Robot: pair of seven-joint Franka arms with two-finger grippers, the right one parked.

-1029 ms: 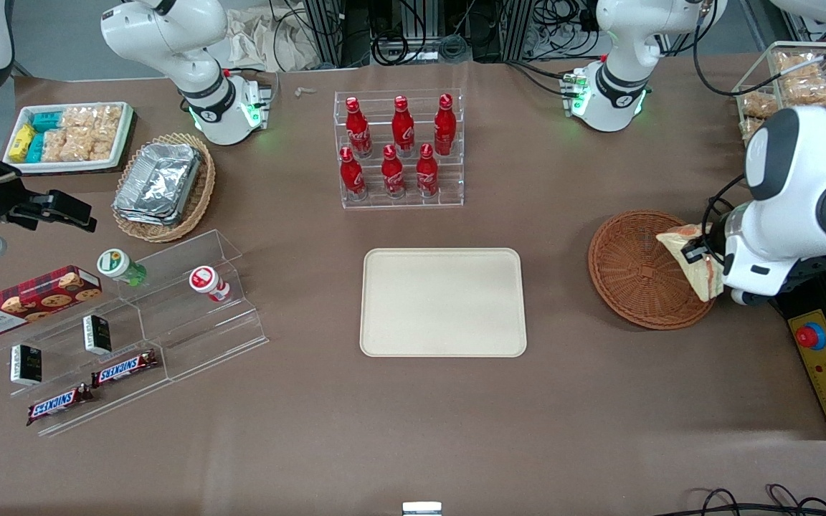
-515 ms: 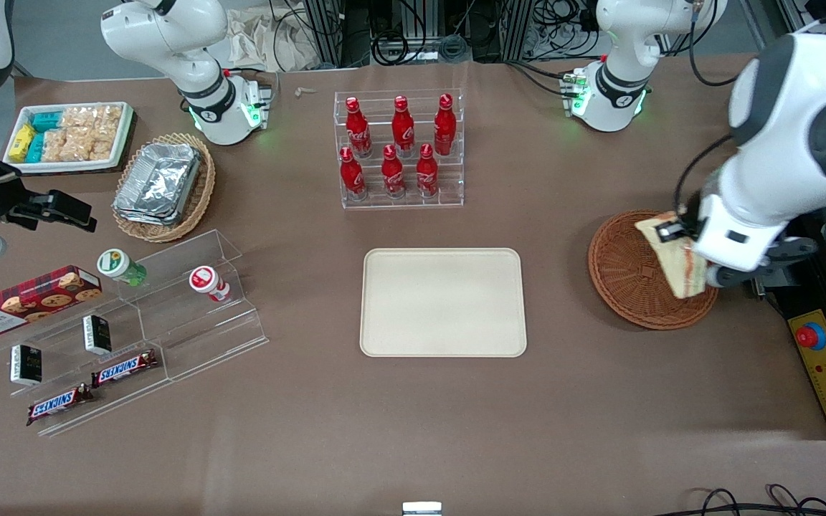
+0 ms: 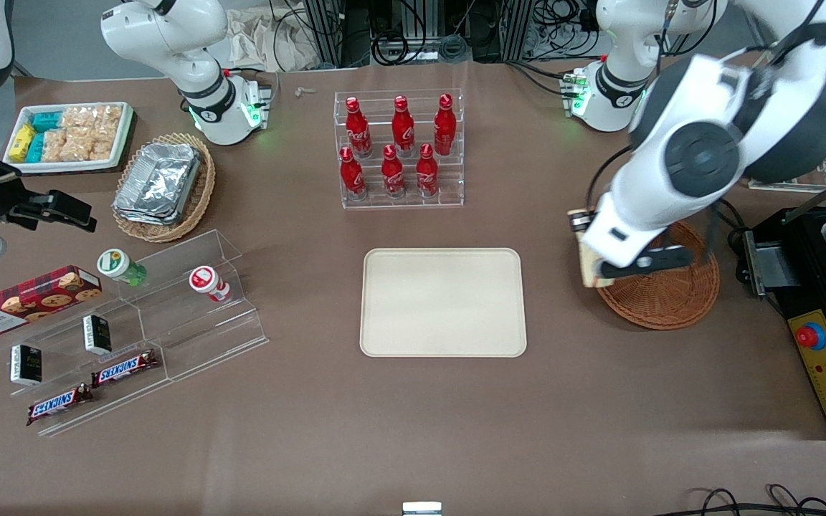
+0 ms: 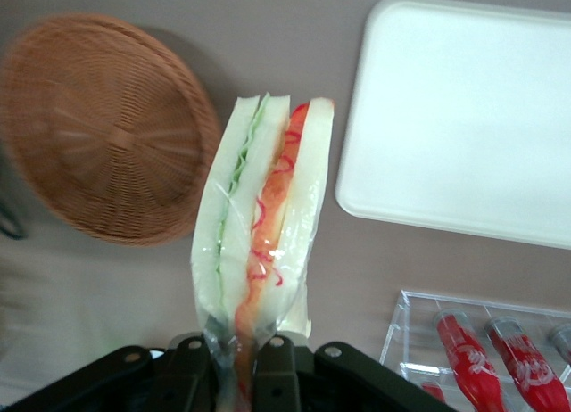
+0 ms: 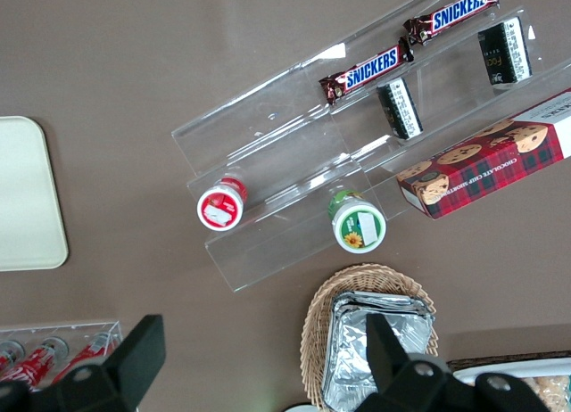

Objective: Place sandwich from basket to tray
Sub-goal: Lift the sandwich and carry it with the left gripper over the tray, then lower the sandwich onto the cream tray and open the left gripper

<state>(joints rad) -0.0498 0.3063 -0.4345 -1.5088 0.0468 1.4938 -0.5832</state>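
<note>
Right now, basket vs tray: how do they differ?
The basket is round, reddish-brown woven wicker; the tray is rectangular, smooth, cream-beige, with rounded corners. The basket is partly covered by the left arm in the front view; the tray is fully visible. The gripper, shut on the sandwich, hangs over the basket's rim nearest the tray. Both hold nothing.

snickers bars [image 5: 406,43] + cookie box [image 5: 486,167] on clear acrylic steps [image 5: 294,158]

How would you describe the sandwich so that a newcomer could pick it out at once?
Find the round reddish-brown woven wicker basket toward the working arm's end of the table. Above its rim nearest the flat cream-beige rectangular tray, the left arm's pincer grips a plastic-wrapped white-bread sandwich wedge. Its red-orange and green filling stripes mark it out.
</note>
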